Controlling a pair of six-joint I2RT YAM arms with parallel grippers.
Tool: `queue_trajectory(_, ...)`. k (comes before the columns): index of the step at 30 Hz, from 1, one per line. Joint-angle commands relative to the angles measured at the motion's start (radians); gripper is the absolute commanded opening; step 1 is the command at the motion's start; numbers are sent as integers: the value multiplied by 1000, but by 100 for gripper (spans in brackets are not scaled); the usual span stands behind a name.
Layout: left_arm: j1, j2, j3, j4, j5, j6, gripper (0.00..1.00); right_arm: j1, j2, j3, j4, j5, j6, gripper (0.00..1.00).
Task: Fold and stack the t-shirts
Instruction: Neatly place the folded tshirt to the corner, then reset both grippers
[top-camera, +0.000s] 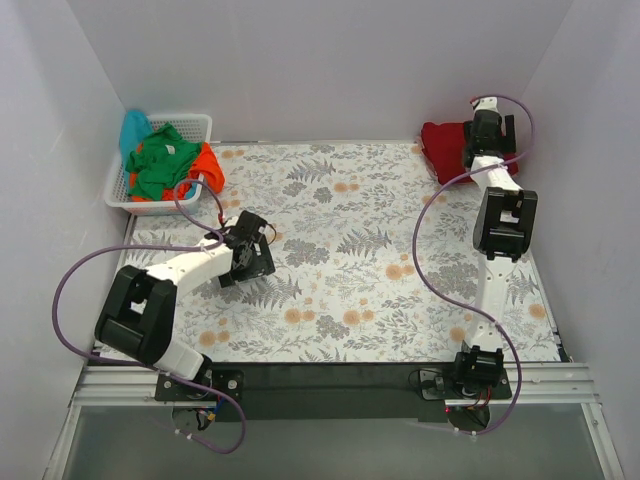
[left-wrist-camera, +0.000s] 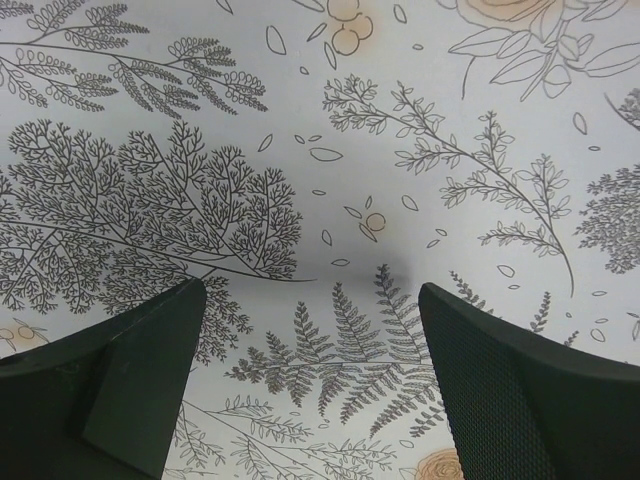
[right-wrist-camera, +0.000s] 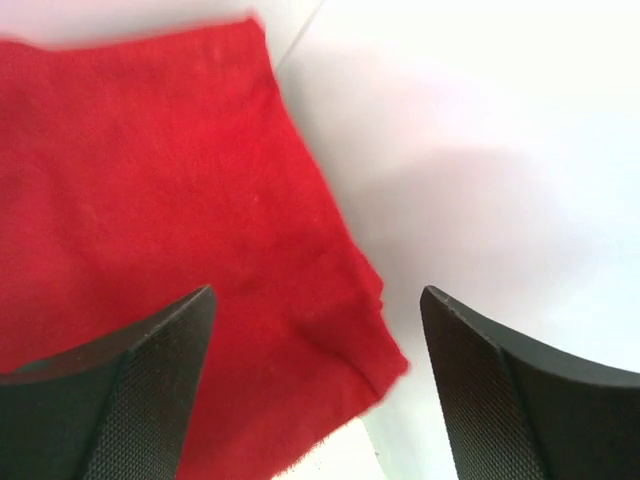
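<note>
L gripper (left-wrist-camera: 310, 288) hangs wide over floral mat (top-camera: 350, 250), nothing in it, prob. ready for next tee. Far right: R gripper (right-wrist-camera: 315, 295) wide above folded red t-shirt (right-wrist-camera: 150, 200), not gripping; stack spot, I'd say. Other tees (top-camera: 165, 165) heaped in basket (top-camera: 118, 196), far left.

Holds left arm (top-camera: 190, 265) bent low, left gripper (top-camera: 248, 250) spread wide, empty. Stretches right arm (top-camera: 495, 260) far forward, right gripper (top-camera: 487, 135) pointing nearly level, jaws wide apart.

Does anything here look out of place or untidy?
The orange t-shirt hangs over the rim of the white basket onto the floral mat. The dark red t-shirt lies in the far right corner, partly beyond the mat's edge. Nothing looks damaged.
</note>
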Motion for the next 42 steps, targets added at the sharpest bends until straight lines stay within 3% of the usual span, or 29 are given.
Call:
queue_trajectory(1,4,-94,14,-6,-23,-16,88,49,-178,-40,112,65,-43,90)
queue_trajectory(5,4,-195,34,-32,-71,-21,89,102,-360,-132,115,100,-53,96)
queue_trajectory(6,4,-217,36,-41,-79,-18,89,162,-397,-161,114,114,-56,98)
queue_trajectory(10,2,-345,68,-73,-120,-13,90,259,-580,-290,105,181,-83,98)
queue_trajectory(15,2,-531,112,-131,-149,-22,93,362,-875,-464,-100,203,54,98)
queue_trajectory(17,2,-586,116,-142,-160,-30,94,369,-1018,-504,-267,154,140,98)
queue_trajectory(22,2,-753,102,-185,-208,-53,95,367,-1326,-699,-475,37,394,98)
queue_trajectory(32,2,-1048,45,-253,-367,-70,97,369,-2044,-1126,-610,-92,464,98)
queue_trajectory(37,2,-1223,-101,-152,-387,-41,98,367,-2252,-1265,-622,-130,461,98)
queue_trajectory(42,2,-1337,-176,-79,-386,-24,98,367,-2276,-1308,-605,-147,472,98)
